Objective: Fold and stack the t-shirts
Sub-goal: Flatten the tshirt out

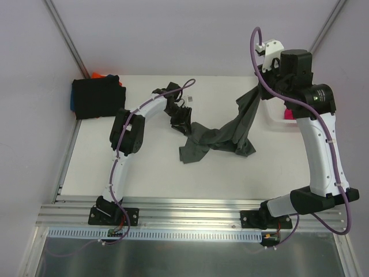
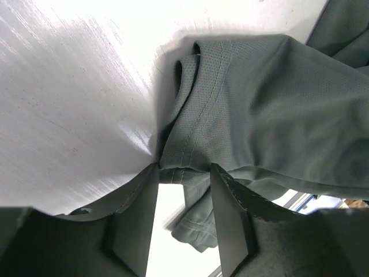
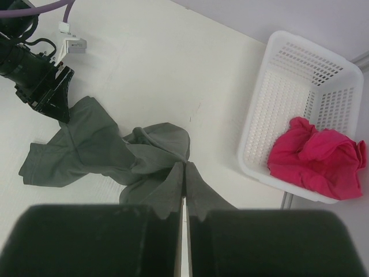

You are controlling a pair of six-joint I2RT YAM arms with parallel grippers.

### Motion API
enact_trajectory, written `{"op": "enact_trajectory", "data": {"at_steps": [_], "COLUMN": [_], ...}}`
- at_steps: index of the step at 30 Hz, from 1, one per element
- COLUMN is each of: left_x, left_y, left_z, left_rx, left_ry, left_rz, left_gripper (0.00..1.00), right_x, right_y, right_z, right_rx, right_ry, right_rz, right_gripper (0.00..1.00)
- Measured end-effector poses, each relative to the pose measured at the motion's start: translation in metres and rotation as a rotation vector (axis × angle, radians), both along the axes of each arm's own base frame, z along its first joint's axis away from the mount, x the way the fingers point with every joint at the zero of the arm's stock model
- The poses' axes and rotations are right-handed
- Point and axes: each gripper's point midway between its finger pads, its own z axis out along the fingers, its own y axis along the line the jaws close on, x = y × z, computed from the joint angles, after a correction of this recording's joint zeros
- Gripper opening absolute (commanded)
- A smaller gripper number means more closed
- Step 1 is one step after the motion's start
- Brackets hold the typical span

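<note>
- Dark grey t-shirt (image 1: 216, 138): strung left to right across the middle of the table (image 1: 144, 173). Its right end is lifted off the surface and its middle sags in a crumpled heap on the table.
- Right gripper (image 3: 184, 173): fingers pressed together on a thin pinch of the grey cloth, holding it up at the far right. The rest drapes down and away to the left.
- Left gripper (image 2: 184, 170): at the shirt's left end, and the nearer arm to that end. Its fingers (image 2: 135, 213) stand partway apart, astride a stitched hem fold.
- The cloth touches both left fingertips, and bare table shows in the gap further back. I cannot tell whether the pinch has bitten.
- Key relation: the hem fold lies straight ahead of the left jaws and between their tips, with the shirt's long axis running off to the right. My judgement is that the spread depends on this end being secured.
- Folded stack (image 1: 95, 97): far left corner, black on top with blue and orange edges showing, well apart from the grey shirt.
- Magenta-pink shirt (image 3: 317, 156): bunched inside the white basket (image 3: 271, 98) on the right.
- Hard to make out:
  - which part of the shirt (sleeve, hem or collar) each gripper has;
  - the left gripper from above, dark against dark cloth;
  - the basket from above, mostly hidden behind the right arm;
  - how many shirts are in the stack.
</note>
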Motion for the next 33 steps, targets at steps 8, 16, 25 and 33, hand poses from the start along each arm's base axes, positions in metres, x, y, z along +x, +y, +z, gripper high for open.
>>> {"op": "enact_trajectory", "data": {"at_steps": [8,16,25,33], "left_x": [0.001,0.000,0.004,0.029], "left_y": [0.001,0.005,0.028,0.057], "left_z": [-0.001,-0.006,0.005,0.062], "left_rx": [0.008,0.028,0.070,0.072], "left_ry": [-0.004,-0.006,-0.038,-0.200], "left_rz": [0.002,0.005,0.046,0.100], "left_gripper": [0.21,0.03,0.00,0.00], "right_x": [0.003,0.003,0.007,0.008], "right_y": [0.001,0.001,-0.004,-0.009], "right_z": [-0.004,-0.004,-0.001,0.000], "right_rx": [0.003,0.003,0.004,0.001], "right_ry": [0.012,0.011,0.001,-0.004], "right_rz": [-0.002,-0.003,-0.019,-0.037], "right_gripper": [0.01,0.01,0.01,0.01]}}
